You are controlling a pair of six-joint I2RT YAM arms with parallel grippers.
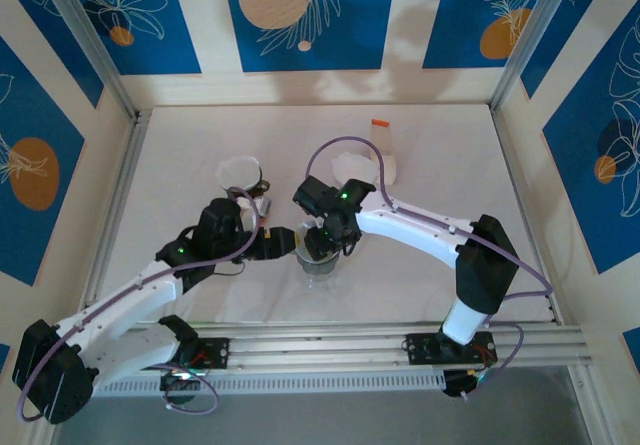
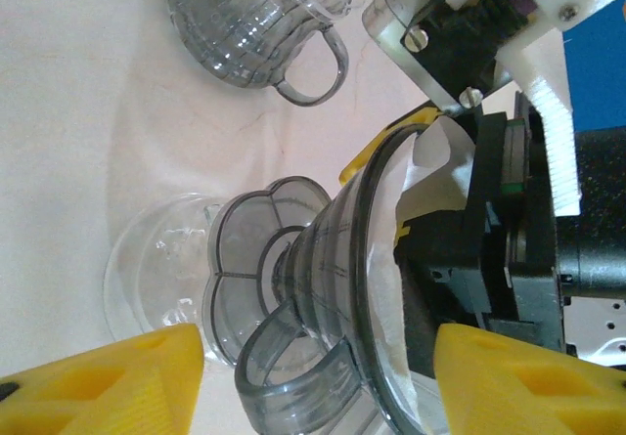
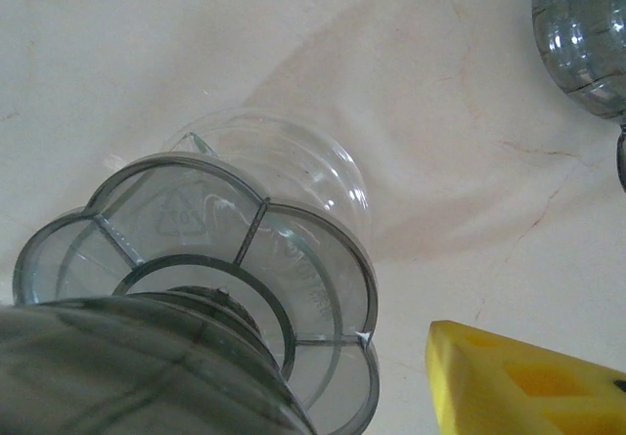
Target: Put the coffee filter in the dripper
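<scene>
The grey see-through dripper (image 2: 323, 288) stands on a clear glass server (image 2: 156, 259) mid-table (image 1: 318, 257). A white coffee filter (image 2: 430, 176) lies inside the dripper's cone, its edge rising above the rim. My right gripper (image 1: 328, 233) hangs over the dripper's mouth, its black body against the filter. One of its yellow fingers (image 3: 528, 386) stands wide to the side, outside the dripper's flower-shaped base (image 3: 196, 259); the other is hidden behind the cone. My left gripper (image 2: 318, 386) is open, its yellow fingers (image 2: 108, 381) on either side of the dripper's handle, not touching it.
A grey see-through jug with a handle stands behind to the left. A stack of white filters (image 1: 365, 170) and an orange-capped bottle (image 1: 380, 133) sit at the back. Metal frame rails border the table.
</scene>
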